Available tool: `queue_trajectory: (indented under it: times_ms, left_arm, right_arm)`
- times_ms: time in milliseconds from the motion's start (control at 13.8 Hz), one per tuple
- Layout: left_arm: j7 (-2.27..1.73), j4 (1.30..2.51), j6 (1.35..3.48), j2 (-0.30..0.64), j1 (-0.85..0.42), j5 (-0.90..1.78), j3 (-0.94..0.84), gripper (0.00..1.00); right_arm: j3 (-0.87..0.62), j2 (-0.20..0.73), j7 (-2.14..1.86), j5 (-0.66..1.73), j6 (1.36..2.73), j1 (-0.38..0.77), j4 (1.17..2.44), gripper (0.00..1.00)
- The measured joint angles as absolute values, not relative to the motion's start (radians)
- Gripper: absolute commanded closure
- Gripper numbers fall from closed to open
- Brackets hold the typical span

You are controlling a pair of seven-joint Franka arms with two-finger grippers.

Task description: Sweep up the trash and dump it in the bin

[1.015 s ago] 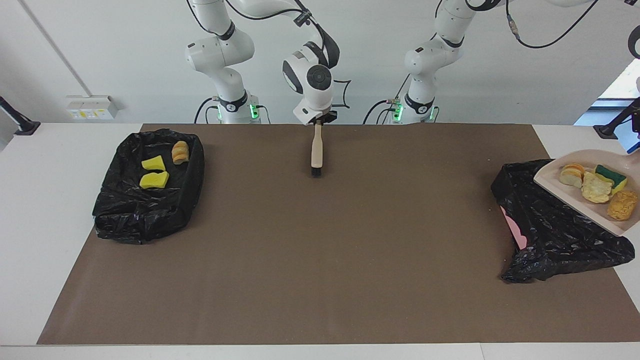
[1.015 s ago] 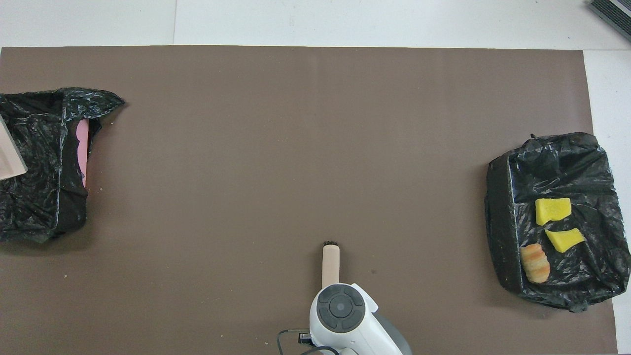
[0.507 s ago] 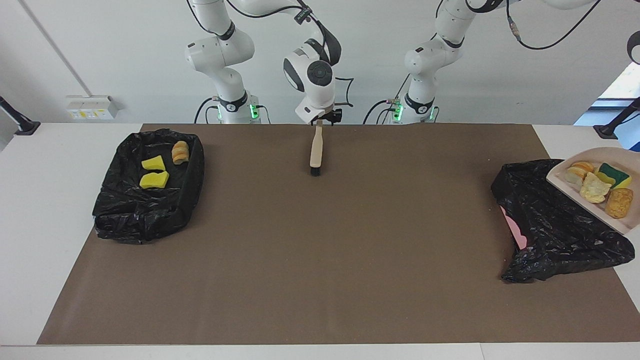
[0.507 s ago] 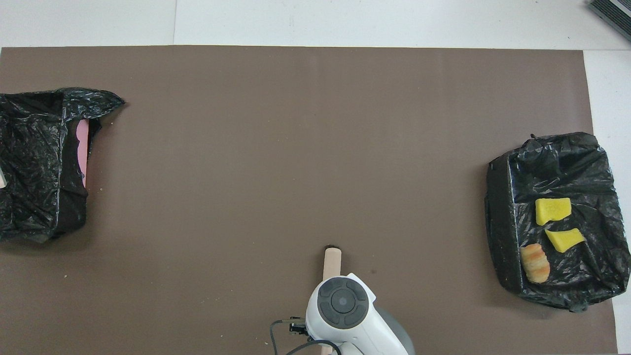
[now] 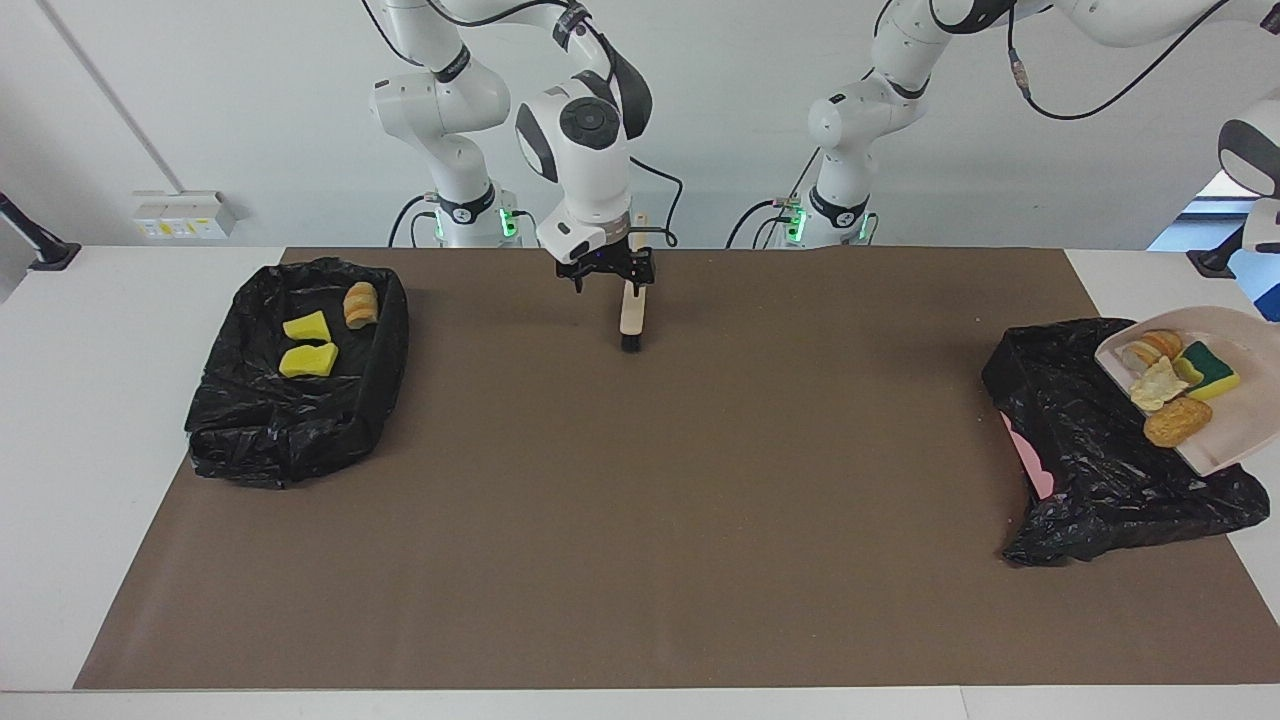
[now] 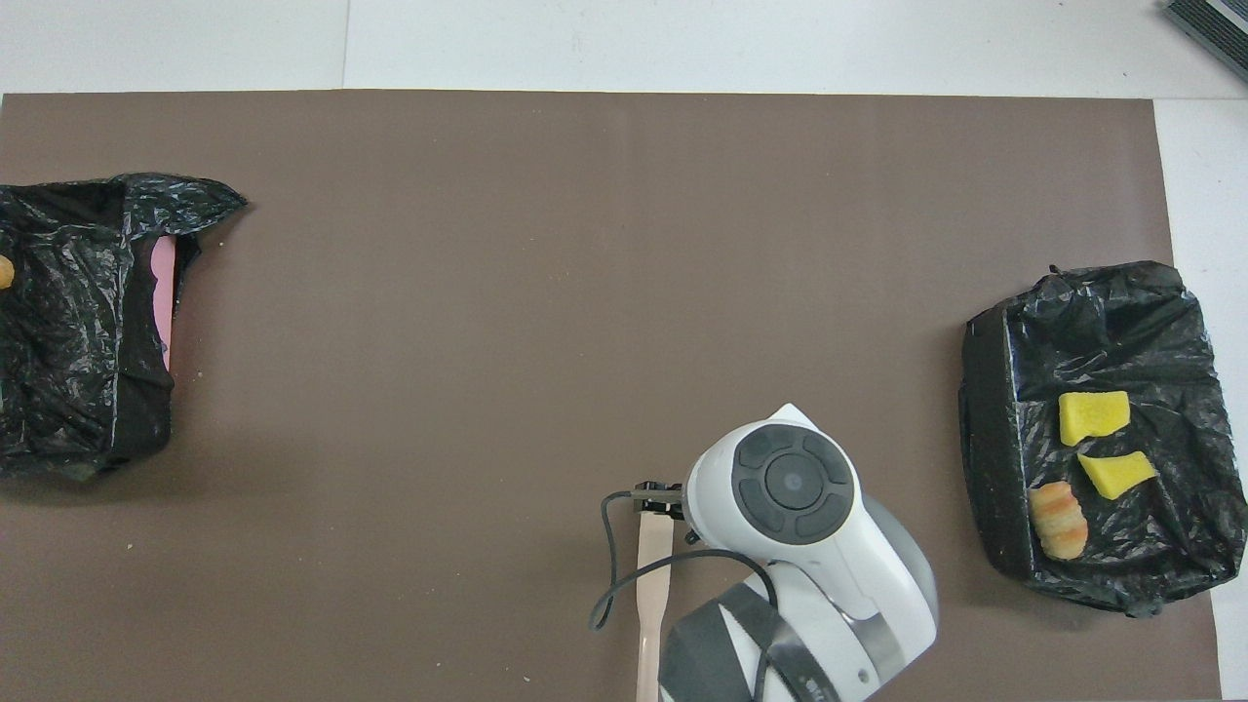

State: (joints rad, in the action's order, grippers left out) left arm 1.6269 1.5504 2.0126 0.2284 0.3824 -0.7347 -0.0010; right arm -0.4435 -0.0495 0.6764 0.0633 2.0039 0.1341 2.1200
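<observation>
1. Beige dustpan [image 5: 1225, 440] at my facing view's right edge, tilted over the black bin [image 5: 1090, 450], carries the trash [image 5: 1165, 385].
2. Left gripper sits off-frame, presumably clenched on the dustpan.
3. Right gripper [image 5: 606, 272], released, hangs above the brush [image 5: 631, 315].

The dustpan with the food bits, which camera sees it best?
The facing view: the dustpan shows tilted over the black bag, scraps on it. The overhead view misses it, catching one orange scrap at its edge.
</observation>
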Motion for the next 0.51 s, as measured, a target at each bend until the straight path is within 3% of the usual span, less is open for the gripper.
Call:
queue_trajectory:
  times_ms: [507]
  left_arm:
    - [1.627, 1.549, 1.919, 0.214, 0.309, -0.928, 0.0, 1.0]
  right_arm:
    - [-0.169, -0.052, 0.472, -0.056, 1.984, 0.107, 1.955, 0.0]
